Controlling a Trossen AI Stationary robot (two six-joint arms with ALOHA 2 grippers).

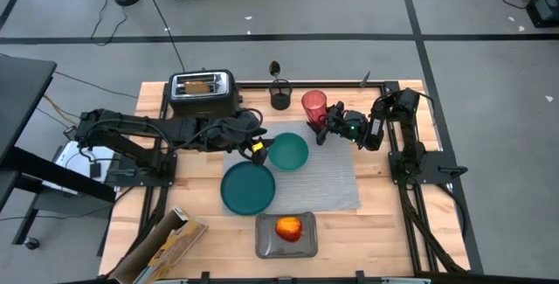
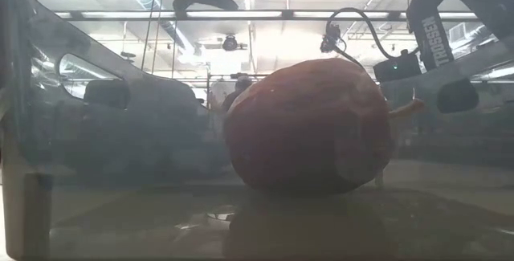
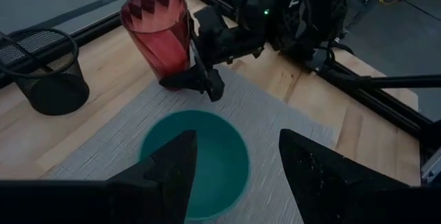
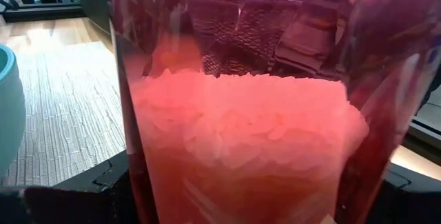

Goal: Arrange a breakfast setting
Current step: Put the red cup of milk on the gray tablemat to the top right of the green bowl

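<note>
Apple [image 2: 309, 124]: red-yellow, fills the low view; sits in the grey square tray [image 1: 285, 247] just off the placemat's near edge.
Placemat [image 1: 327, 183]: grey, woven, rectangular, lying at the middle of the wooden table [image 1: 384, 232]; the landmark for everything below.
Plate [image 1: 248, 188]: teal, round, overlapping the placemat's left edge.
Bowl [image 1: 288, 151]: smaller, teal, on the placemat's far-left part, just beyond the plate.
Left gripper [image 1: 256, 144]: reaches in from the left and hovers high above the bowl's left rim; its two dark fingers [image 3: 324, 172] stand spread apart with nothing between them, the bowl [image 3: 200, 158] showing below the gap.
Cup [image 1: 314, 106]: translucent pink-red, faceted, upright at the placemat's far edge, on the wood or just at the mat's border.
Right gripper [image 1: 321, 129]: comes from the right side of the placemat; its fingers are pinched on the cup's lower part, as the left wrist view shows [image 3: 196, 79].
Cup contents: seen close through the pink wall [image 4: 241, 114], the cup is empty.
Toaster [image 1: 203, 92]: black-and-chrome, beyond the placemat's far-left corner, a slice in its slot.
Mesh holder [image 1: 279, 97]: black, just left of the cup, past the placemat's far edge.
Cereal box [image 1: 166, 247]: lying flat, well to the left of the tray, near the table's front-left corner.
</note>
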